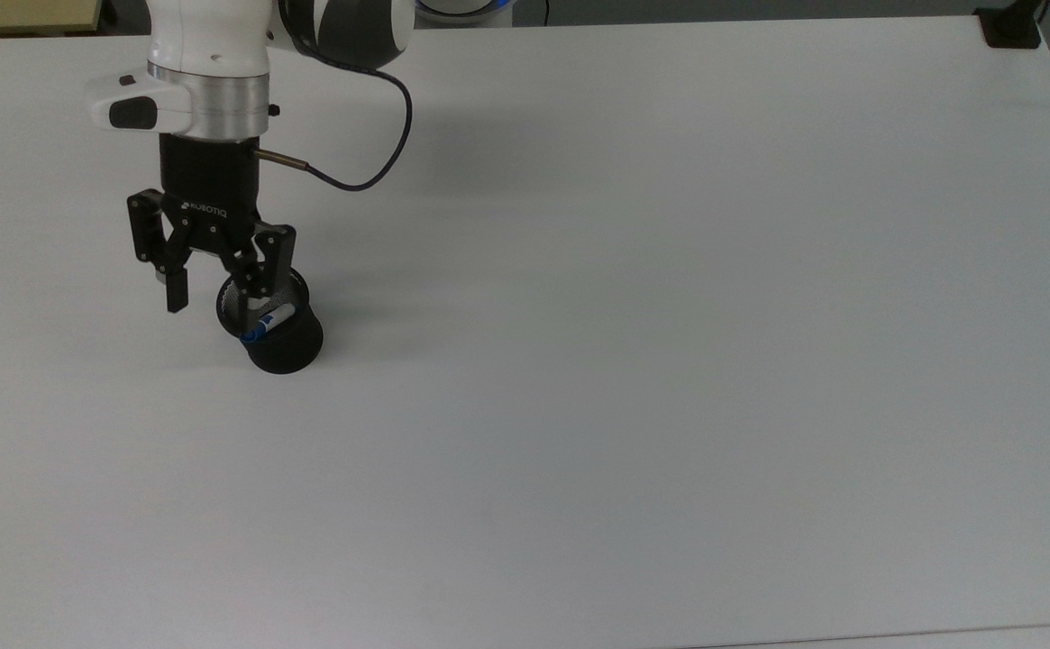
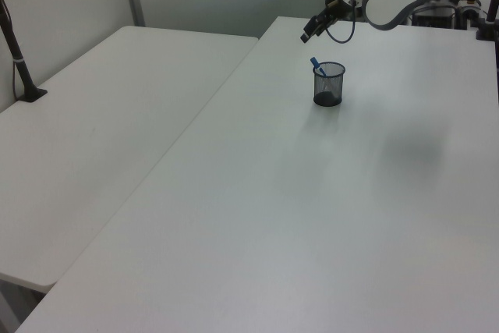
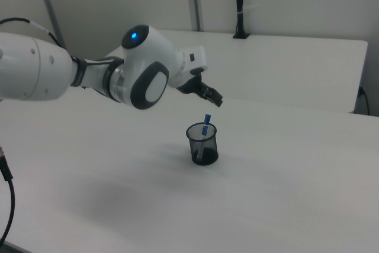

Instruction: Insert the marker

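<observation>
The marker (image 1: 268,322) stands tilted inside the black mesh cup (image 1: 281,338), its blue cap poking above the rim (image 2: 315,63) (image 3: 206,119). The cup (image 2: 328,83) (image 3: 202,143) sits upright on the white table. My gripper (image 1: 216,293) hangs open just above and to the top view's left of the cup, with nothing between its fingers. In the left view the gripper (image 2: 309,33) is above and left of the cup; in the right view the gripper (image 3: 212,96) hovers over the cup.
The white table (image 1: 669,361) stretches wide to the top view's right. A second white table (image 2: 93,130) stands beside it in the left view. A black post base (image 1: 1011,27) sits at the far right corner. The gripper cable (image 1: 371,162) loops beside the wrist.
</observation>
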Controlling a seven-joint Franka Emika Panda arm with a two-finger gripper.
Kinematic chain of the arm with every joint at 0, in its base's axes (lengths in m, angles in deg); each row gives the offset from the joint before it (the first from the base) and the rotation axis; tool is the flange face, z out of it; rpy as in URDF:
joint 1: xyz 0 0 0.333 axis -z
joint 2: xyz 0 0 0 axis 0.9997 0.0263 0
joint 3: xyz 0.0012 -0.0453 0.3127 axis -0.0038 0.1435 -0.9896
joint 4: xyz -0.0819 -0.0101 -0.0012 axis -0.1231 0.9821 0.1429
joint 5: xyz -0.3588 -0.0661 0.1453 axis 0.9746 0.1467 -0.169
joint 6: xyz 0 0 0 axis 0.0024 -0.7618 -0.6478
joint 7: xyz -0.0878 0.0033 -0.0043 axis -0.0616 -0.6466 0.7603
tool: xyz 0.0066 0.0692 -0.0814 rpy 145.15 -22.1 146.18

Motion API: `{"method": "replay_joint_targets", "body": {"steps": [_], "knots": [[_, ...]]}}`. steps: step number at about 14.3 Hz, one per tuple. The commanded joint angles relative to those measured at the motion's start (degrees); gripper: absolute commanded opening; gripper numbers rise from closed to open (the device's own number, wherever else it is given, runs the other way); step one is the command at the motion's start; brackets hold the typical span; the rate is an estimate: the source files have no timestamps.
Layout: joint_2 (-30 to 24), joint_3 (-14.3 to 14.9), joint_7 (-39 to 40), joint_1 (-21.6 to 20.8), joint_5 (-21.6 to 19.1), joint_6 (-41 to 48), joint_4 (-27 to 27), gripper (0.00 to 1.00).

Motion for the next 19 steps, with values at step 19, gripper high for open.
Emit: {"method": "replay_joint_targets", "body": {"steps": [19], "knots": [[-7.37, 0.39, -0.16, -9.79, -0.35, 67.42, 19.27, 1.0]]}}
